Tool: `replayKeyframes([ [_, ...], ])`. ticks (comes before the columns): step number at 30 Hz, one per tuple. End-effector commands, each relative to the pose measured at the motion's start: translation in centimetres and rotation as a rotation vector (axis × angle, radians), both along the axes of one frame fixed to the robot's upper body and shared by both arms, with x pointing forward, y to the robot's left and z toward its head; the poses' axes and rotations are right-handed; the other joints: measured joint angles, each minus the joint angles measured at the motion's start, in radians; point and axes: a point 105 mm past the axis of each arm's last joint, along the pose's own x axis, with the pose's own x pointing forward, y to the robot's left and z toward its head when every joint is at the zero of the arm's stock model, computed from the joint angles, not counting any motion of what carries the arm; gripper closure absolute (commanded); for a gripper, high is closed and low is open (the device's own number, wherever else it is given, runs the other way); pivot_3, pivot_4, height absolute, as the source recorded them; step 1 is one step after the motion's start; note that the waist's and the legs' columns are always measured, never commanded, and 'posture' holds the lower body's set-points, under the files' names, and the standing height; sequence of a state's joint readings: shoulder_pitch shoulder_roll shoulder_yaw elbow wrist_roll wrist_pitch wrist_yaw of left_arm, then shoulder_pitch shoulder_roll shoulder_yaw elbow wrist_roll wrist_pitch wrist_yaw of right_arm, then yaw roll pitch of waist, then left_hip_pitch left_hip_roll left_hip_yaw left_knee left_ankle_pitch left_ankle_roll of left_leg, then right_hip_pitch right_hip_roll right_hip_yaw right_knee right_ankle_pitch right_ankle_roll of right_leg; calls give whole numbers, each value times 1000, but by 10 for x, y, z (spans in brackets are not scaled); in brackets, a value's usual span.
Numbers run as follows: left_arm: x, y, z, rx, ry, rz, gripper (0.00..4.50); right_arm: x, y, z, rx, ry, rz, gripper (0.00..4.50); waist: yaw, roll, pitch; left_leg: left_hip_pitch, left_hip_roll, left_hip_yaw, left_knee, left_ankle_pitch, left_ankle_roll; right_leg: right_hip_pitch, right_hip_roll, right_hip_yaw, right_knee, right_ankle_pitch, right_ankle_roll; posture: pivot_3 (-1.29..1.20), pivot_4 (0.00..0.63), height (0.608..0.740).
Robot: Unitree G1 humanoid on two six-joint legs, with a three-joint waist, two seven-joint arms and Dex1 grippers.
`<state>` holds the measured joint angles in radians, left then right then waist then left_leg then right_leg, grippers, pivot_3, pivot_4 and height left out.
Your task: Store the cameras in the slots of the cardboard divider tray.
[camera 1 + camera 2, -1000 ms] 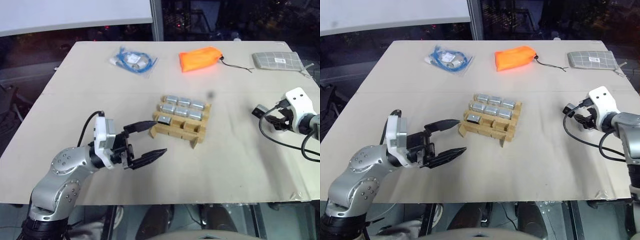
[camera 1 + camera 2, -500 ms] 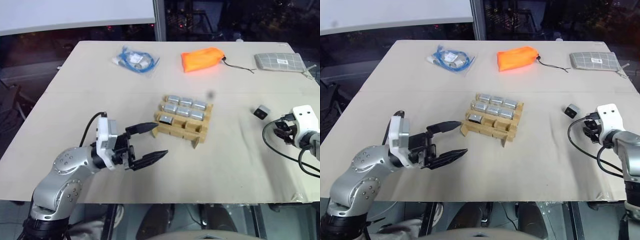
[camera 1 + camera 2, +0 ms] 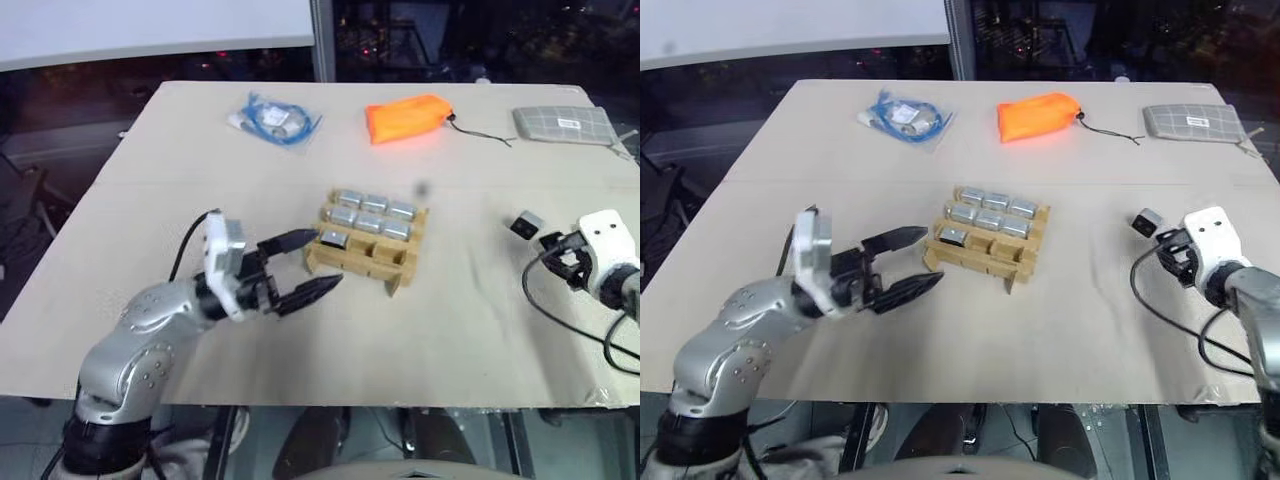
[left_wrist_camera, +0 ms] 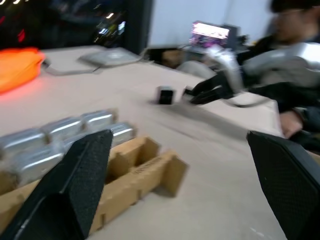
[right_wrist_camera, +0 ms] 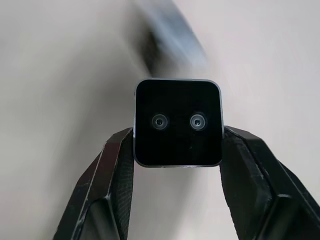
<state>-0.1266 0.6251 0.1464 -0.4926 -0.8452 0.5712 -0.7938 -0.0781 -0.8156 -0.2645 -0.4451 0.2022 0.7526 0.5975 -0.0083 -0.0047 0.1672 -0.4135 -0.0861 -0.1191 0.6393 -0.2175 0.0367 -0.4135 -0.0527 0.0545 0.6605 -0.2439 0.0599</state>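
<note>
Right wrist and eye views: right tool pinches small silver-grey black-faced camera near table's right edge | left tool spread beside tan cardboard divider tray, mid-table, holding seven cameras

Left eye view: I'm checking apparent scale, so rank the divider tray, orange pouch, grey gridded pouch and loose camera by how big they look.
1. Divider tray.
2. Orange pouch and grey gridded pouch look alike, and both lie farther off; unranked.
3. Loose camera.

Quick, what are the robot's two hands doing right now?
Left gripper: open, holding nothing, beside the cardboard divider tray.
Right gripper: shut on a camera.
</note>
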Motion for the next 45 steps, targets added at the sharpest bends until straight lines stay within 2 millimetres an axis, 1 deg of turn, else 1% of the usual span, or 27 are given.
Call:
replayKeyframes([
  [1,2,-19,13,-27,122,-44,0,-27,79,42,-57,-178,391,2562,-7,-1,0,0,0,0,1,0,0,0,0,0,0,0,0,0,150,740],
  [2,7,-25,16,-40,182,-64,0,-34,100,45,-85,-211,482,2562,-8,-2,0,0,1,0,2,0,0,0,1,0,1,0,0,0,150,740],
  [4,17,-34,16,-42,273,-68,0,-39,129,49,-129,-279,585,2562,-6,-1,0,0,1,-1,5,0,0,2,1,-1,2,0,0,0,150,740],
  [6,22,-40,19,-51,314,-76,0,-39,143,51,-131,-318,617,2562,-5,-2,0,0,1,-2,8,0,0,4,2,-2,2,0,1,0,150,740],
  [8,27,-46,26,-115,364,-91,0,-41,158,51,-125,-342,660,2562,-2,-2,0,0,0,-3,10,0,-1,4,1,-3,2,0,1,0,150,740],
  [11,26,-49,24,-117,428,-109,0,-43,167,51,-148,-373,685,2562,1,-3,1,-1,0,-3,10,2,-4,3,1,-3,2,0,0,0,150,740],
  [15,25,-52,23,-150,479,-121,0,-44,171,52,-152,-392,687,2562,4,-3,1,-2,0,-3,9,3,-5,2,1,-2,2,0,0,0,150,740],
  [18,24,-55,20,-135,496,-121,0,-44,173,53,-151,-404,683,2562,5,-3,1,-2,0,-3,9,3,-5,2,1,-2,2,0,0,0,150,740],
  [19,24,-56,19,-135,498,-118,534,-44,174,54,-151,-408,684,2562,5,-3,1,-2,0,-3,9,3,-5,2,1,-2,2,0,0,0,150,740],
  [20,24,-58,20,-143,501,-122,813,-45,176,55,-148,-412,687,2562,5,-3,1,-2,-1,-3,9,3,-5,2,1,-2,2,0,0,0,150,740],
  [22,26,-60,20,-151,506,-124,1667,-46,179,55,-146,-420,695,2562,5,-3,1,-2,-1,-3,9,3,-5,2,1,-2,2,0,0,0,150,740],
  [23,25,-62,20,-153,515,-132,1913,-46,180,56,-146,-423,696,2562,5,-3,1,-2,-1,-3,9,3,-5,2,1,-2,2,0,0,0,150,740],
  [24,25,-63,19,-153,519,-137,2571,-46,181,56,-146,-424,697,2562,6,-3,1,-2,-1,-3,9,3,-5,2,1,-2,2,0,0,0,150,740],
  [26,25,-64,20,-157,523,-141,3398,-47,181,56,-150,-426,698,2562,7,-3,1,-2,-1,-3,9,3,-5,2,1,-2,2,0,0,0,150,740],
  [27,26,-65,20,-159,524,-143,3892,-47,181,56,-151,-427,700,2562,7,-3,1,-2,-1,-3,9,3,-5,2,0,-2,2,0,0,0,150,740],
  [34,25,-64,21,-150,520,-162,3894,-46,183,57,-144,-422,710,2562,7,-3,1,-2,-1,-3,9,3,-5,2,1,-2,2,0,0,0,150,740],
  [36,25,-64,21,-145,517,-165,2873,-45,183,60,-141,-426,705,2562,7,-3,1,-2,-1,-3,9,3,-5,2,1,-2,2,0,0,0,150,740],
  [37,25,-64,21,-143,515,-162,2578,-45,183,61,-140,-427,703,2562,7,-3,1,-2,-1,-3,9,3,-5,2,0,-2,2,0,0,0,150,740],
  [38,26,-64,21,-142,514,-153,1984,-45,183,61,-139,-429,699,2562,8,-3,1,-2,-1,-3,9,3,-5,2,0,-2,2,0,0,0,150,740],
  [39,27,-64,21,-142,514,-148,1498,-45,183,62,-139,-430,698,2562,8,-3,1,-2,-1,-3,9,3,-5,2,0,-2,2,0,0,0,150,740],
  [40,26,-65,21,-141,514,-152,1177,-45,183,62,-139,-430,697,2562,8,-3,1,-2,-1,-3,9,3,-5,2,0,-2,2,0,0,0,150,740],
  [42,25,-65,21,-139,514,-161,1177,-44,183,63,-138,-431,696,2562,9,-3,1,-2,-1,-3,9,3,-5,2,0,-2,2,0,0,0,150,740],
  [45,28,-65,21,-147,521,-149,1177,-44,183,63,-137,-431,694,2562,9,-3,1,-2,-1,-3,9,3,-5,2,0,-2,2,0,0,0,150,740],
])
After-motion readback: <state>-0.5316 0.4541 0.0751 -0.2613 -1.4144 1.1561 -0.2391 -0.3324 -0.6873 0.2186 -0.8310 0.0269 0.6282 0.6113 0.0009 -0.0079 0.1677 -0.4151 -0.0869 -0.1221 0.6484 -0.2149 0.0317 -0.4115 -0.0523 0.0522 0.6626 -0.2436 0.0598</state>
